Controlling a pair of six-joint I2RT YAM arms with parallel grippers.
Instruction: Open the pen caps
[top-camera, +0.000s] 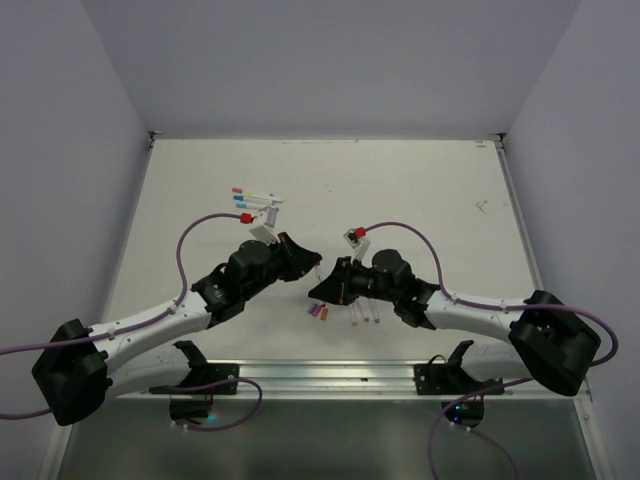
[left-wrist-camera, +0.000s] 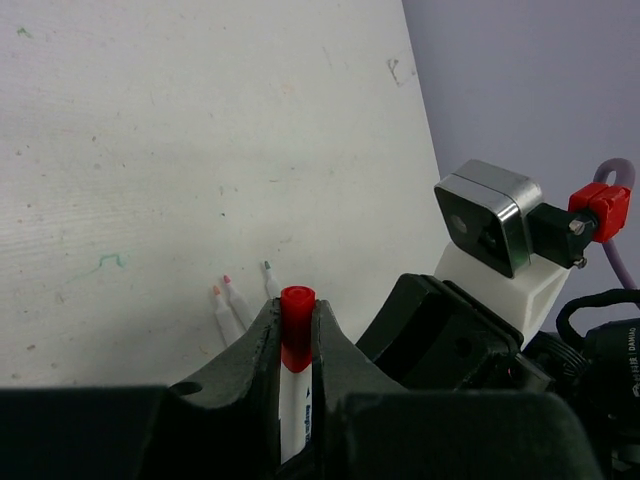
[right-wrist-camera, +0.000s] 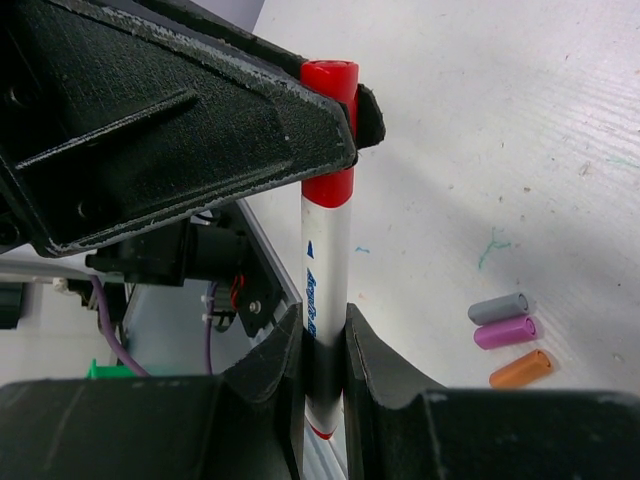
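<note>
Mid table: left tool grips red cap, right tool pen; edges far.

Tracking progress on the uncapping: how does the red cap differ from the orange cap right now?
The red cap sits on its pen, clamped in the left gripper. The orange cap is off, lying loose on its side on the table beside a pink cap. Both are short stubby cylinders.

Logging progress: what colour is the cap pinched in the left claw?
Red. The cap in the left claw shows best in the right wrist view.
</note>
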